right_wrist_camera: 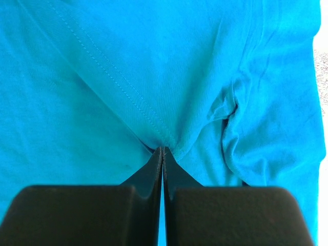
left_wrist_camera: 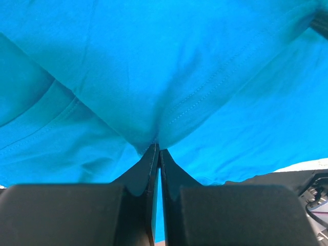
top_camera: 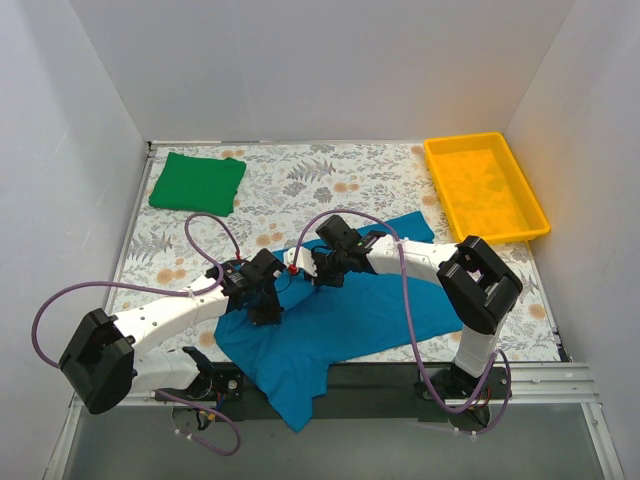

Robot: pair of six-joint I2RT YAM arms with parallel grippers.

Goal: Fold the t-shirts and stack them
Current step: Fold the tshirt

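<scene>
Here, the teal-blue t-shirt lies spread and wrinkled on the near middle part of the table. One of its ends hangs over the near edge, between the bases of the two arms. Both arms reach inward and meet over the upper left part of this shirt.

The left fingers are pressed fully together, and the wrist view shows a small fold of the teal cloth caught at their tips. From this pinch, a stitched hem runs up and to the right, and the cloth rises around the tips in soft creases.

The right fingers are also closed tight on the same shirt. In their wrist view the tips hold a little peak of cloth, with a double line of stitches going up and to the left from it. A deeper crease sits just to the right of the grip. The two grips are near each other but apart.

The green t-shirt lies folded into a neat rectangle at the far left corner of the table, well apart from both arms. The yellow tray stands at the far right corner, close beside the teal shirt.
</scene>
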